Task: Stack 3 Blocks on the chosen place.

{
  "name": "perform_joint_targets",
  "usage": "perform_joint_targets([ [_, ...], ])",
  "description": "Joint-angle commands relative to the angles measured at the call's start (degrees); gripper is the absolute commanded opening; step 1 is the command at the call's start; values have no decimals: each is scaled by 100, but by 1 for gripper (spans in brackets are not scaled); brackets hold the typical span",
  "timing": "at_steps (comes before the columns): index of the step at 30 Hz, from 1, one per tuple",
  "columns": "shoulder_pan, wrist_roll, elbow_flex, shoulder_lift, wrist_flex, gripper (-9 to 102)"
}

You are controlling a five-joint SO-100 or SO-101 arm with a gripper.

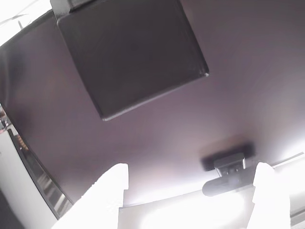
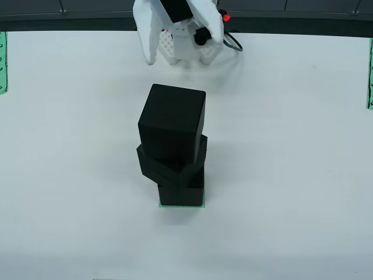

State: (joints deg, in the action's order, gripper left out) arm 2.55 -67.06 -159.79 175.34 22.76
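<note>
Matte black printed cubes (image 2: pixel 173 149) stand three high on the green-striped square patch (image 2: pixel 182 205), each twisted askew of the one below; they look light, rigid and grippy, best pinched across opposite flat sides; beyond the stack the white gripper (image 2: pixel 175 41) hangs with its jaws spread, holding nothing.

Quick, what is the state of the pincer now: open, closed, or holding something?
Pincer: open, holding nothing, raised behind the stack of three blocks.
</note>
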Motion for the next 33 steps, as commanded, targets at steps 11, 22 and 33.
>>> perform_joint_targets([
  [11, -492, 1626, 861, 1028, 1160, 0],
  [22, -439, 4852, 633, 1582, 1538, 0],
  [33, -141, 7058, -1310, 2136, 1573, 0],
])
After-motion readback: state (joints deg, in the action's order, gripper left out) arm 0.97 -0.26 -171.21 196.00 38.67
